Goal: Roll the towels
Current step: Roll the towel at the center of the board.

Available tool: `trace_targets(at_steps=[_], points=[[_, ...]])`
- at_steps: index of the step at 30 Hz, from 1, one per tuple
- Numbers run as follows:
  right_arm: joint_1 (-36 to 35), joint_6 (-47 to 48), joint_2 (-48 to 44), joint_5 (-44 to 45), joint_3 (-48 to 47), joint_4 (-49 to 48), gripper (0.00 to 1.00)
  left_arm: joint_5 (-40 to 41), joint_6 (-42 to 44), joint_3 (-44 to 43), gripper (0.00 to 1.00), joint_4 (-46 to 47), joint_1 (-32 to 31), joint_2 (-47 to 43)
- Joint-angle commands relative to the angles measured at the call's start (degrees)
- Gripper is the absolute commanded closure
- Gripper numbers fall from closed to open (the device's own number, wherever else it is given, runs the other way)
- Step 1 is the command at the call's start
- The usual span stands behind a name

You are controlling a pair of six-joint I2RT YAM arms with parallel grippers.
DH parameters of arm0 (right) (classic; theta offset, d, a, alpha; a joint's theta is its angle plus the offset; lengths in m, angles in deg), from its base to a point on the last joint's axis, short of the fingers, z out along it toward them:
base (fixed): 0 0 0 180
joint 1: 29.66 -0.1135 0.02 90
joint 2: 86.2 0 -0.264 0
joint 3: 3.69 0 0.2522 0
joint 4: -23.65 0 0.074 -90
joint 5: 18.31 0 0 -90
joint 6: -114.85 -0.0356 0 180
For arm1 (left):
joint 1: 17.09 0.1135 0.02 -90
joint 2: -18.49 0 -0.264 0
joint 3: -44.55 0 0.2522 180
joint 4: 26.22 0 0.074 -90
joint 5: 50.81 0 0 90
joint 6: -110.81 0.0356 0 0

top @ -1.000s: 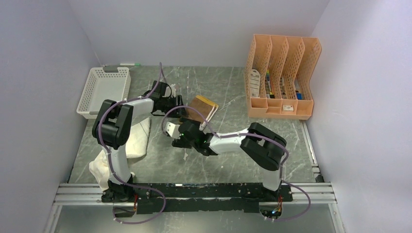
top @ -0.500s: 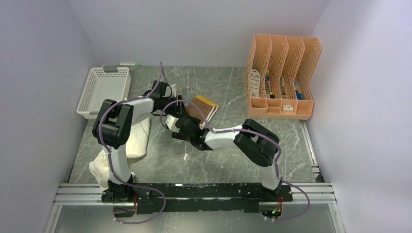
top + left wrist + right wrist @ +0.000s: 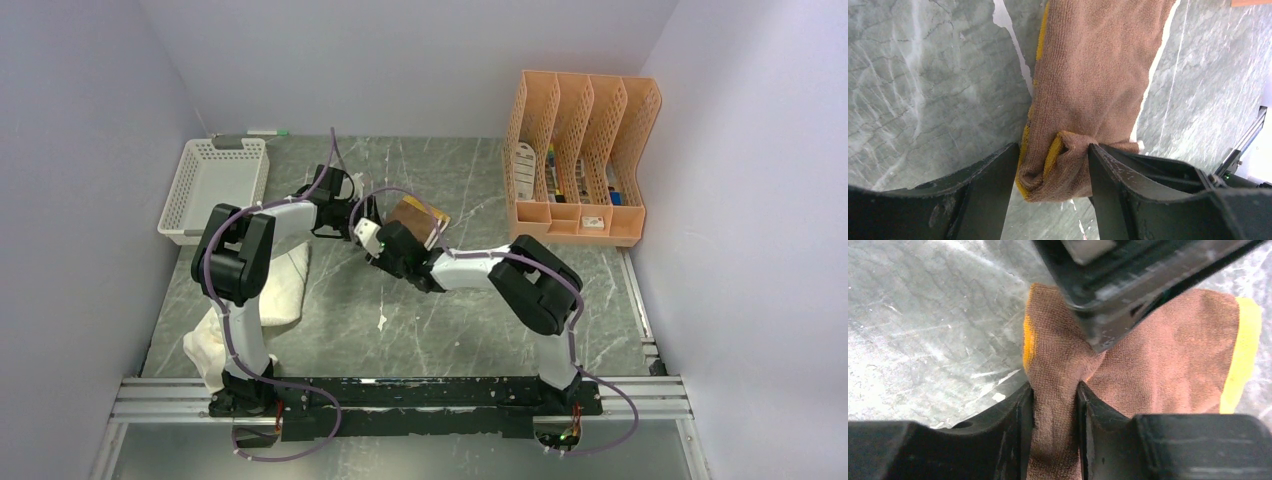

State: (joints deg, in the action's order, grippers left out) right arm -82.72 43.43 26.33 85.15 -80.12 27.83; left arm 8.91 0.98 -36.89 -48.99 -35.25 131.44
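The mustard-yellow and brown towel [image 3: 420,217] lies at mid-table; its brown face [image 3: 1098,65] stretches away from my left gripper [image 3: 1053,150], which is part open around the bunched, partly rolled near end. My right gripper [image 3: 1054,390] pinches a raised fold of the same towel [image 3: 1173,355], both fingers pressed against the cloth. In the top view the two grippers meet at the towel's left end, left gripper [image 3: 356,213] just beyond the right gripper [image 3: 384,238]. The cream-white towel [image 3: 283,283] lies crumpled beside the left arm, untouched.
A white mesh basket [image 3: 210,185] stands at the back left with a marker [image 3: 265,132] behind it. An orange file organizer [image 3: 580,150] stands at the back right. The left gripper's finger [image 3: 1108,300] crowds the top of the right wrist view.
My right gripper has moved slightly down and sideways to the brown towel's left end and closed on a fold. The left gripper has stayed on the towel's end.
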Motion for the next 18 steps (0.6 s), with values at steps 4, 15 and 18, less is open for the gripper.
trace_targets(at_steps=[4,15,18], points=[[5.78,-6.55,-0.11,-19.23,-1.52,7.91,0.76,2.23,2.08,1.25,0.33,-7.58,1.16,1.89],[16.84,-21.75,-0.27,-56.86,-6.52,11.11,0.89,0.23,-1.54,0.20,0.28,-6.91,14.66,-16.73],[20.12,-29.18,1.37,-65.49,-7.01,7.17,0.85,-0.99,-0.91,1.51,0.28,-6.16,15.06,-20.21]])
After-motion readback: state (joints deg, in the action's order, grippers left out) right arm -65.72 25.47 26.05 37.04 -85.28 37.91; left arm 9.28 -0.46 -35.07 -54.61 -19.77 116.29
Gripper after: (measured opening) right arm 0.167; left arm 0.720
